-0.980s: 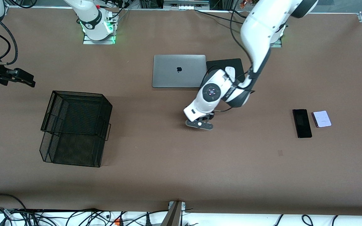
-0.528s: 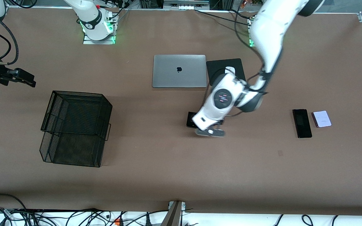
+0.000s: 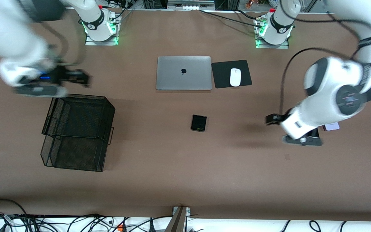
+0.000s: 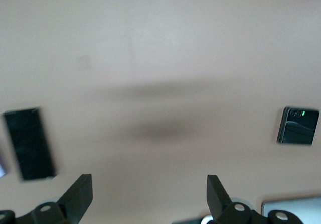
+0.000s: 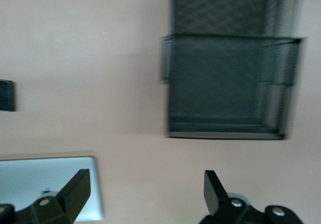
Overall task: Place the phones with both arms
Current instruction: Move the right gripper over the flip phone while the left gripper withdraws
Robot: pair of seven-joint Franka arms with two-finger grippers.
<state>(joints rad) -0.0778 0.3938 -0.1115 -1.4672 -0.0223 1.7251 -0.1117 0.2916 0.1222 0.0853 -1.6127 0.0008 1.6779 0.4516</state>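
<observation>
The small squarish black phone (image 3: 198, 123) with a green dot lies flat at mid-table; it also shows in the left wrist view (image 4: 298, 126) and at the edge of the right wrist view (image 5: 6, 95). The long black phone (image 4: 30, 143) lies toward the left arm's end, mostly hidden under the left arm in the front view. The lavender-white phone (image 3: 332, 126) peeks out beside it. My left gripper (image 3: 273, 119) (image 4: 149, 184) is open and empty, in the air between the two black phones. My right gripper (image 3: 82, 77) (image 5: 146, 179) is open and empty, near the basket.
A black wire basket (image 3: 79, 96) (image 5: 225, 83) stands toward the right arm's end. A closed grey laptop (image 3: 183, 72) (image 5: 45, 184) lies farther from the camera than the small phone, with a white mouse (image 3: 235, 77) on a black pad (image 3: 222, 69) beside it.
My left arm swung from over the small black phone toward the left arm's end, uncovering that phone on the table. My right arm moved in from the table's edge toward the basket.
</observation>
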